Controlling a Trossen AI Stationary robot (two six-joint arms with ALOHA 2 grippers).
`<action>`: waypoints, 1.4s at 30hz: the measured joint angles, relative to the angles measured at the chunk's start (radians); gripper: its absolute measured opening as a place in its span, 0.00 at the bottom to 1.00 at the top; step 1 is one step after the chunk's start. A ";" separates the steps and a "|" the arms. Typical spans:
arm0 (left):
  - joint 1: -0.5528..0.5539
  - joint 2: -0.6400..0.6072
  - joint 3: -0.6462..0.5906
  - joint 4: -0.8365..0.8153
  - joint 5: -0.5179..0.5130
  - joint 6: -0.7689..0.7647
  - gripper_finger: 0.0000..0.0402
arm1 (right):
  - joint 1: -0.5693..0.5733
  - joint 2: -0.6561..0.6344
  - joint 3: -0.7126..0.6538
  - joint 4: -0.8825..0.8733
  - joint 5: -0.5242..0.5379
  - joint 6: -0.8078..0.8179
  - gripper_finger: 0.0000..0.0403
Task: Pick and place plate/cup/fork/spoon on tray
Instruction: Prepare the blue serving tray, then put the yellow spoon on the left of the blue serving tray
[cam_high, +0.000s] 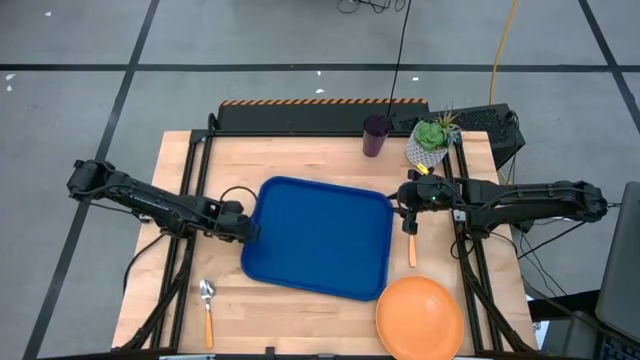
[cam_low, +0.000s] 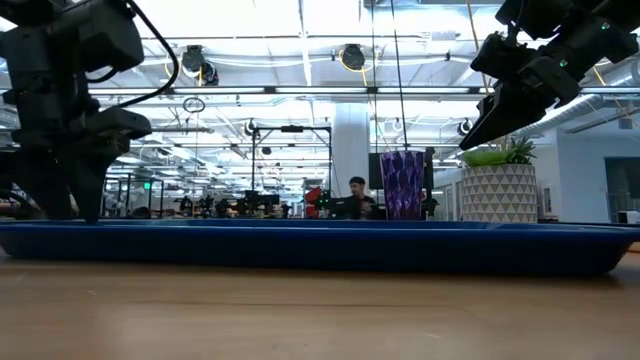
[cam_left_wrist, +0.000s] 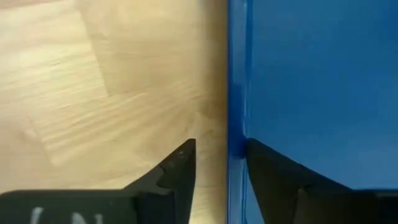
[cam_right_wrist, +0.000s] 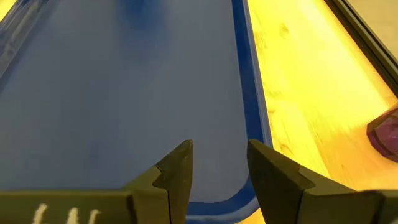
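- Two grippers flank the tray (cam_high: 318, 238): left gripper (cam_left_wrist: 219, 163) at its left rim, fingers apart, straddling the lip without clamping it
- Right gripper (cam_right_wrist: 219, 163) hovers over the tray's right edge, fingers apart, holding nothing
- Fork (cam_high: 411, 244) lies right of the tray
- Spoon (cam_high: 207, 310) lies at front left
- Plate (cam_high: 419, 318) sits at front right
- Cup (cam_high: 376, 135) stands behind the tray, beside a plant (cam_high: 432, 140)
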 joint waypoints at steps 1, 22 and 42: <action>0.000 0.000 0.000 -0.002 -0.007 -0.015 0.38 | 0.000 0.000 0.000 0.000 -0.001 0.000 0.36; 0.001 -0.016 0.156 0.798 -0.257 1.269 0.40 | 0.002 -0.042 0.000 0.176 -0.105 0.040 0.36; -0.104 0.591 0.782 0.344 -0.081 2.092 0.40 | 0.002 -0.225 0.001 0.706 -0.212 0.167 0.36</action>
